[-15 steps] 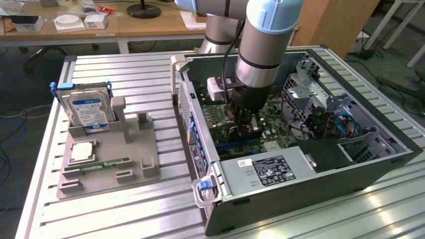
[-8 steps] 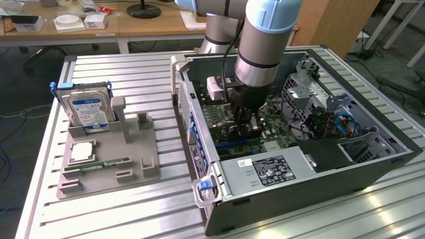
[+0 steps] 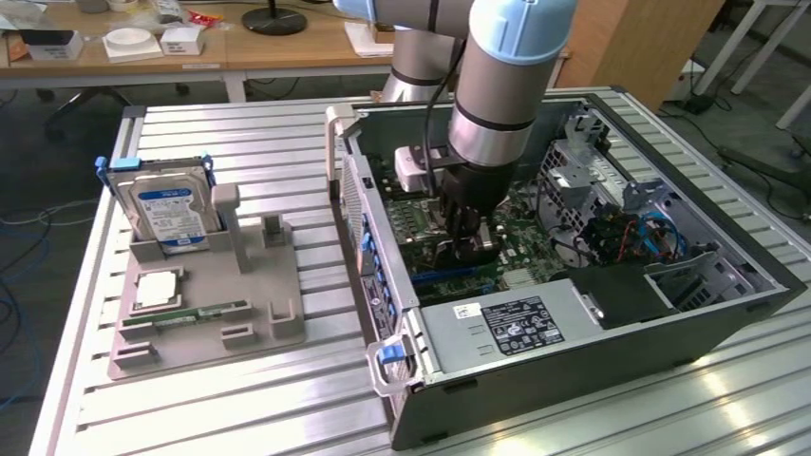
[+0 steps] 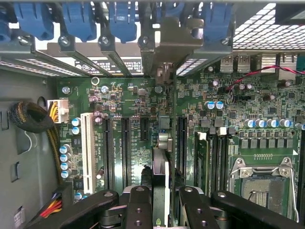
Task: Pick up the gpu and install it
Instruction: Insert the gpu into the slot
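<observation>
Green board (image 4: 138, 102) lies inside the open computer case (image 3: 621, 356). The gripper (image 4: 163, 193) pinches the gpu (image 4: 161, 164) by its thin edge. It looks stiff, light and easy to break.

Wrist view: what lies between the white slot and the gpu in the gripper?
In the wrist view, two long black slots and a short black slot separate the white slot from the gpu.

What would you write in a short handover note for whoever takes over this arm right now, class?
Gripper: shut on the gpu, which it holds edge-on.
Where: inside the computer case, down at the expansion slots of the motherboard.
Done: gpu picked up and brought into the case.
Left: seating cannot be confirmed, and the card is not yet released.
</observation>
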Available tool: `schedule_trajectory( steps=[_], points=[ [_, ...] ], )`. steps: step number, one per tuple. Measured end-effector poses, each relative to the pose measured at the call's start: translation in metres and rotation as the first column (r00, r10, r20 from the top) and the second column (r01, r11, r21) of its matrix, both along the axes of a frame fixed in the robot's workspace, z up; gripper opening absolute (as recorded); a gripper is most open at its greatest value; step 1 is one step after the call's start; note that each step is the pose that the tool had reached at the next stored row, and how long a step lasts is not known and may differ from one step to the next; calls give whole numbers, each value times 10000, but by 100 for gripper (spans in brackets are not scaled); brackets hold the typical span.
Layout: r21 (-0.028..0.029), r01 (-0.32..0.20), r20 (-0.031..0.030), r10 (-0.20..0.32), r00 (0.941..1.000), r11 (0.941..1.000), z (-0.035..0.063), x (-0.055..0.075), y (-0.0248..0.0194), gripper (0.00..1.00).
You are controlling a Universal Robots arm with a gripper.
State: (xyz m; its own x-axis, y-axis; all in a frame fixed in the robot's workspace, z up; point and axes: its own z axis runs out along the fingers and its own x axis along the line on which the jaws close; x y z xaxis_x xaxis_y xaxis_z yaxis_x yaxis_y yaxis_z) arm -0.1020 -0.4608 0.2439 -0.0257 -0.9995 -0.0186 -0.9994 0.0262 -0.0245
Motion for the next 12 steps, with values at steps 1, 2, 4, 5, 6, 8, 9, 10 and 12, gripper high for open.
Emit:
schedule_trajectory(
  steps=[1,2,4,5,6,8,9,10,12],
  points=[
    [1,1,0,-1,10000,10000,-1,0,0,27],
    [0,1,0,-1,10000,10000,-3,0,-1,27],
    [1,0,0,0,10000,10000,-16,0,-1,27],
    [0,0,0,0,10000,10000,-20,0,-1,27],
    [-1,1,0,-1,10000,10000,-23,0,-1,27],
    [-2,0,-1,0,10000,10000,-24,0,-1,27],
    [0,0,0,0,10000,10000,-24,0,-1,27],
    [3,0,0,0,10000,10000,-26,0,-1,27],
    [5,0,0,0,10000,10000,-26,0,-1,27]
  ],
)
